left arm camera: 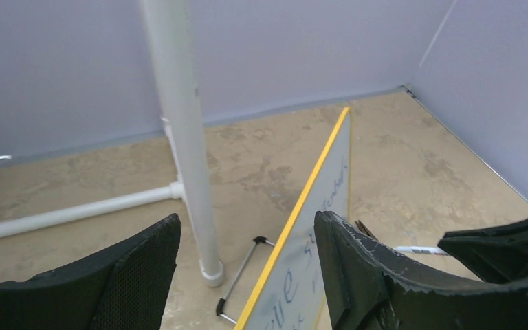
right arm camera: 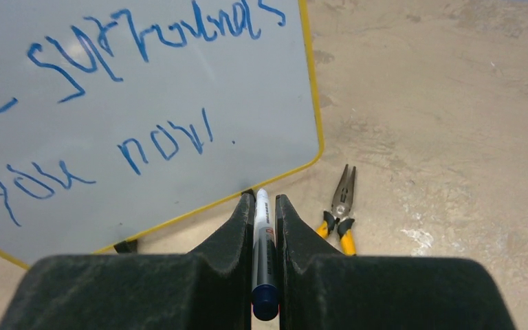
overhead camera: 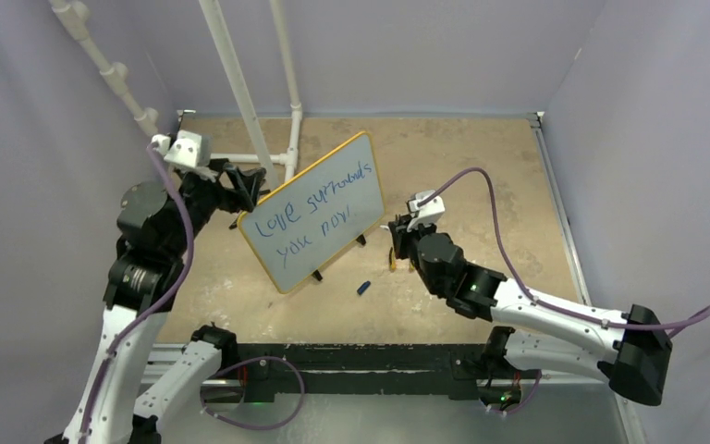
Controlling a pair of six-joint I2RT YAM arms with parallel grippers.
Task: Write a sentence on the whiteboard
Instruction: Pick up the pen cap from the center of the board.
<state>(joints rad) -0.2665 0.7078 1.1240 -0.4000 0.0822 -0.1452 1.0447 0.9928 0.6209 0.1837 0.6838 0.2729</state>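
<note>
We find the rectangular, yellow-framed pale whiteboard point(overhead camera: 356, 211) propped mid beige worktop point(overhead camera: 481, 166), its blue handwritten sentence point(overhead camera: 319, 197) apparently complete; right jaws clamp the white-barrelled marker w/ blue end point(right arm camera: 264, 240) clear of the board, left jaws stand open clear of its edge; next, in our judgement: set marker down w/o nudging board.

Left gripper point(left arm camera: 247, 223): black padded jaws spread apart, framing the yellow-framed pale whiteboard point(left arm camera: 333, 179), seen nearly edge-on. Partial blue handwritten sentence point(left arm camera: 285, 282) shows on its face. An upright white plastic pipe point(left arm camera: 179, 124) stands left of it.
</note>
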